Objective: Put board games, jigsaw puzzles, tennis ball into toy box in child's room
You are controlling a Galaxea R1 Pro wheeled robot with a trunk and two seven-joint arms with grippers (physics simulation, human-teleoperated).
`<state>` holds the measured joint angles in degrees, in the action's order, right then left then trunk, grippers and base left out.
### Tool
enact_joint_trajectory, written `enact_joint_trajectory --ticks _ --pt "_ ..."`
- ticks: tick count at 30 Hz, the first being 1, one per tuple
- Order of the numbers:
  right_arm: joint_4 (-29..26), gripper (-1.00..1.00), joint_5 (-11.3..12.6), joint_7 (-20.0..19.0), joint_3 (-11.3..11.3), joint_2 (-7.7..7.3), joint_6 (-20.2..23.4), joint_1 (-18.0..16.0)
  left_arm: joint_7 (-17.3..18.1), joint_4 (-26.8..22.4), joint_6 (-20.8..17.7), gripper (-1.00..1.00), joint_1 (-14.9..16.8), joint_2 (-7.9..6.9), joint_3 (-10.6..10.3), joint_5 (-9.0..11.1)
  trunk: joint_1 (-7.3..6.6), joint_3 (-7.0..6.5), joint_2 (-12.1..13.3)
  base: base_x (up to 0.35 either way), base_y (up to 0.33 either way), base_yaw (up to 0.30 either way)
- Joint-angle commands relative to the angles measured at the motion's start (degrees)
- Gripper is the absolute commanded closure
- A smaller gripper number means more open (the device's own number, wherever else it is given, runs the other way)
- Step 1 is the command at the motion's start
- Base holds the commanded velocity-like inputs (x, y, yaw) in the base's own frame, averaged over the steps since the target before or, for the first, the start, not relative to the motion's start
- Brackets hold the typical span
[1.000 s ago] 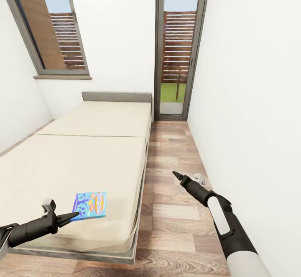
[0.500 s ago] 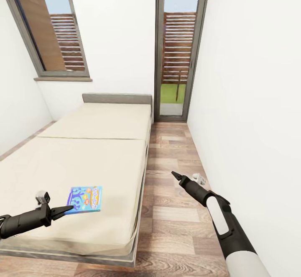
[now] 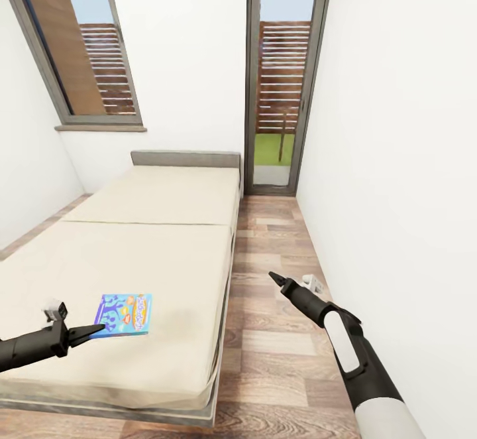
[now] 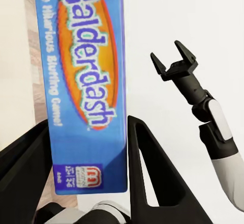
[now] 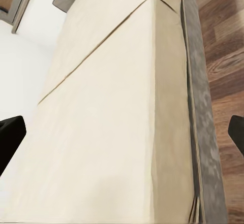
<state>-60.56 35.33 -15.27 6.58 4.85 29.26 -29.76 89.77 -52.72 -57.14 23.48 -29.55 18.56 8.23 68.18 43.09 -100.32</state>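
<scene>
A blue board game [image 3: 124,314], its cover reading "Balderdash" [image 4: 84,82], is held just over the near part of the cream bed [image 3: 152,253]. My left gripper [image 3: 93,330] is shut on the box's near edge, with a black finger on either side of the box in the left wrist view [image 4: 84,132]. My right gripper [image 3: 271,276] hangs over the wood floor to the right of the bed, open and holding nothing; its spread fingers [image 4: 175,64] also appear in the left wrist view. The right wrist view looks across the mattress [image 5: 117,132].
A strip of wood-plank floor [image 3: 278,333] runs between the bed's right side and the white wall [image 3: 397,160]. The small white object [image 3: 315,284] by that wall is the camera on my right wrist. A glass door [image 3: 283,74] and a window [image 3: 79,41] are at the far end.
My left gripper has moved left and slightly away, carrying the blue board game with it. The right gripper has drifted slightly. The whole view has shifted a little.
</scene>
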Motion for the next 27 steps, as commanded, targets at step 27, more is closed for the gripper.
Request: enact_joint_trajectory --ticks 27 --pt "-14.1 -1.00 0.2 0.6 -5.4 -0.02 13.2 2.1 0.2 0.1 -0.6 1.00 -0.1 -6.26 -0.3 6.2 -5.94 -4.80 10.8 -0.065 0.000 0.000"
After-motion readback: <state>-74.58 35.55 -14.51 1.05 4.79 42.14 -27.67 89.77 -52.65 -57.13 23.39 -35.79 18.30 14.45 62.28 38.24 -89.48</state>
